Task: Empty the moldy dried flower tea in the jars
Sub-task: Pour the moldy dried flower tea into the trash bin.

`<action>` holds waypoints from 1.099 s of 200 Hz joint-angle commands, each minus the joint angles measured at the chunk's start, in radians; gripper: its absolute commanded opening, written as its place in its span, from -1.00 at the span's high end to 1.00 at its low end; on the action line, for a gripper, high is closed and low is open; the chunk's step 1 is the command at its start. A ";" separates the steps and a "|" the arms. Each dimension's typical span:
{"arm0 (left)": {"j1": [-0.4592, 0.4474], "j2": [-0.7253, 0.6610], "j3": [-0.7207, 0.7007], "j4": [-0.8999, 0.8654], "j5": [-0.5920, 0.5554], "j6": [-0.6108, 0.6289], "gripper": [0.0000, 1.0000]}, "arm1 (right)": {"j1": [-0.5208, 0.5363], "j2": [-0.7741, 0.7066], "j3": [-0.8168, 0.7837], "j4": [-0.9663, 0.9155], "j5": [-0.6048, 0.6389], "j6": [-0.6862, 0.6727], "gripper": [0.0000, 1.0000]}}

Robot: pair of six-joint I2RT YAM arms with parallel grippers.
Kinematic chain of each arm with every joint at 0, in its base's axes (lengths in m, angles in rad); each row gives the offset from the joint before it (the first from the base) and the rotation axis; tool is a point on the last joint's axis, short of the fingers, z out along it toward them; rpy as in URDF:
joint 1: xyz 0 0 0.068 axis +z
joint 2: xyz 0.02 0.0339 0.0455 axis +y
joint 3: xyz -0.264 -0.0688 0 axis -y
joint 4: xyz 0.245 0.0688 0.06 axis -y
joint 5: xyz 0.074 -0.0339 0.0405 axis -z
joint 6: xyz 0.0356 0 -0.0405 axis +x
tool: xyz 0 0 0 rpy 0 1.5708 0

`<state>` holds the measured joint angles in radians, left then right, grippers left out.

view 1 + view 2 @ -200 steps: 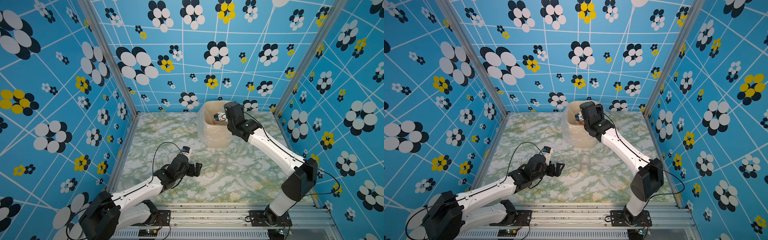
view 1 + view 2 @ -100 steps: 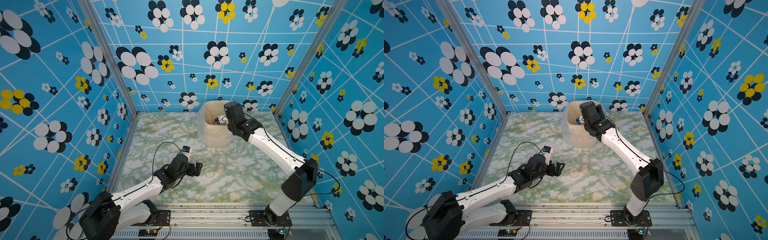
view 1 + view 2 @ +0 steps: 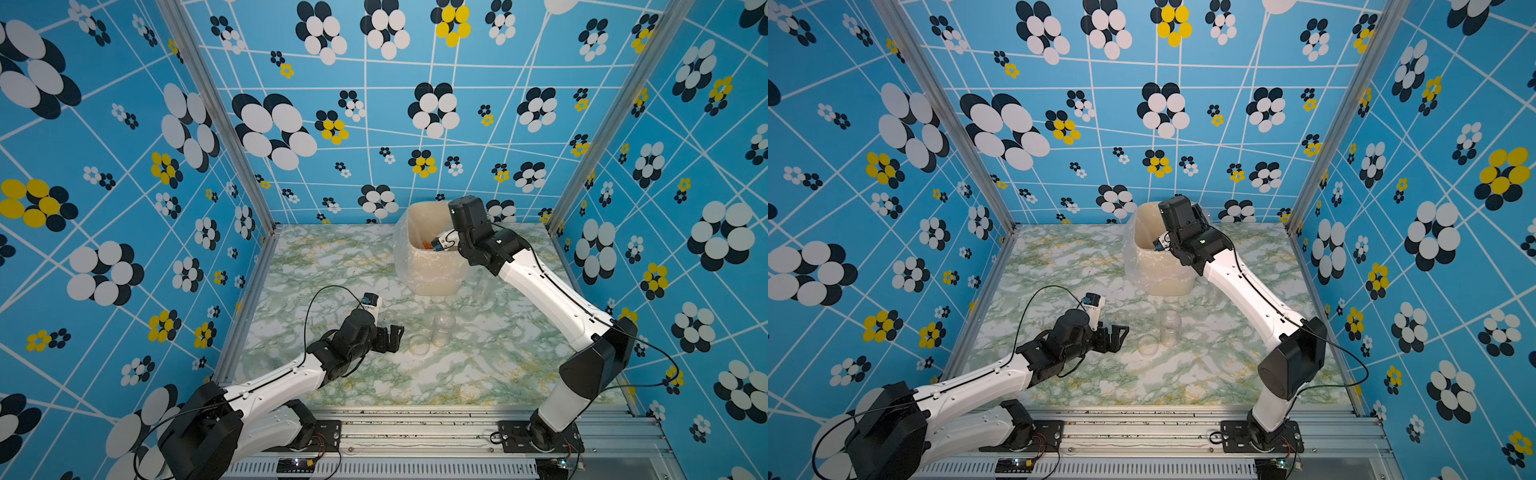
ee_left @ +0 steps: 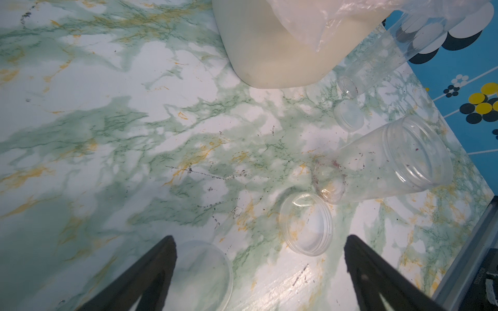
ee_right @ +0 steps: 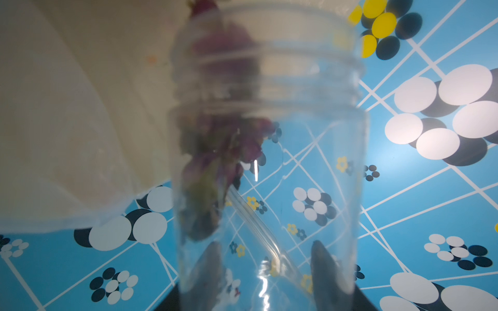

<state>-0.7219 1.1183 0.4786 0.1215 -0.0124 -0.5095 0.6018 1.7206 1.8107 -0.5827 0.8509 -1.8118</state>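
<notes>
My right gripper (image 3: pixel 439 243) reaches over the mouth of the beige bin (image 3: pixel 419 216), also seen in the other top view (image 3: pixel 1158 245). In the right wrist view my right gripper (image 5: pixel 265 243) is shut on a clear jar (image 5: pixel 310 161) with no lid, its mouth pointing at the bin wall (image 5: pixel 67 107). Moldy dried flower tea (image 5: pixel 221 150), dark reddish and blurred, lies along the jar's side up to its mouth. My left gripper (image 3: pixel 392 338) hovers open low over the table, nothing between its fingers (image 4: pixel 161 258). An uncapped jar (image 4: pixel 390 161) holding only crumbs stands just past it.
Two clear lids (image 4: pixel 305 223) (image 4: pixel 202 272) lie on the marble table near my left gripper. A taller clear jar (image 4: pixel 377 59) and a small lid (image 4: pixel 349 115) sit beside the bin's base. Patterned blue walls close in three sides, and a metal rail (image 3: pixel 415 432) runs along the front.
The right gripper has shifted only slightly over the bin while holding the jar. The left arm has not moved.
</notes>
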 commanded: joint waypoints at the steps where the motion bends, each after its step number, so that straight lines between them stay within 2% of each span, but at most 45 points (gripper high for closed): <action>1: 0.011 0.008 -0.019 0.041 0.018 -0.008 -0.99 | 0.002 0.024 0.060 -0.095 -0.009 0.003 1.00; 44: 0.024 0.018 -0.026 0.062 0.036 -0.009 -0.99 | 0.001 0.056 0.148 -0.213 -0.013 0.017 1.00; 105: 0.040 0.024 -0.038 0.087 0.055 -0.022 -0.99 | 0.001 0.093 0.209 -0.264 -0.015 0.010 1.00; 220: 0.070 0.009 -0.041 0.113 0.101 -0.044 -0.99 | -0.007 0.124 0.150 -0.235 -0.050 -0.017 1.00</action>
<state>-0.6636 1.1358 0.4496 0.2146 0.0685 -0.5419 0.6018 1.8248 1.9697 -0.8268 0.8242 -1.8198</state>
